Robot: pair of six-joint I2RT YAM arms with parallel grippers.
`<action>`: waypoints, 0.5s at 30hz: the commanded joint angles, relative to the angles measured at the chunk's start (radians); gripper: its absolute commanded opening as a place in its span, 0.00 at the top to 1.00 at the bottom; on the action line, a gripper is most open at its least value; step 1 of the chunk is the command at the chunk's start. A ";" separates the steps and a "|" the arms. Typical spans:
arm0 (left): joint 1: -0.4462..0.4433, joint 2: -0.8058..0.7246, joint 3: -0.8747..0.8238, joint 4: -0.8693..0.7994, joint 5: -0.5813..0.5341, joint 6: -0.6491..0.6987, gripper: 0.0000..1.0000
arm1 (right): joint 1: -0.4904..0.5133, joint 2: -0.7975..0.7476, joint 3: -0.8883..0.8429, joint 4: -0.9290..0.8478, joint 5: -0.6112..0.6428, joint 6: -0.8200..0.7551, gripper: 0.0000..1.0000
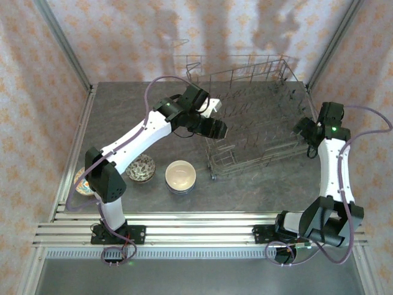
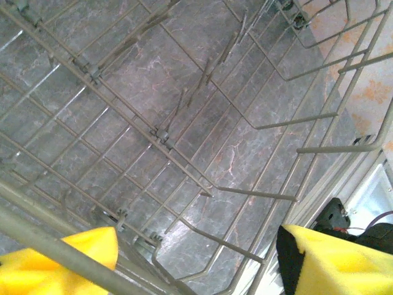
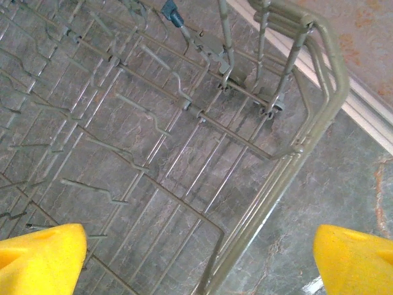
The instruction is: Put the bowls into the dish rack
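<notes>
The dish rack stands toward the far right of the grey marbled counter. Its back rim is close to the papered wall and its tall wire sides rise all round. A broad strip of counter lies open in front of it, running up to the metal rails at the near edge.

The bowls sit outside the rack, on the near left. A patterned bowl and a cream bowl are side by side but apart. An orange-toned bowl sits at the left edge, half hidden behind the left arm's lower link.

The left end effector hangs over the rack's left side. From its wrist, the yellow fingers are spread wide and released, and only rack wires and counter lie below them. One rim wire crosses in front of the left finger.

The right end effector is at the rack's right side. In its wrist view the yellow pads stand far apart and grasp nothing. The rack's corner rim runs up between them without touching either one.
</notes>
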 commanded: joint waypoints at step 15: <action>0.245 -0.077 0.086 -0.252 0.017 0.216 0.24 | 0.000 0.061 0.116 -0.068 -0.054 -0.031 0.09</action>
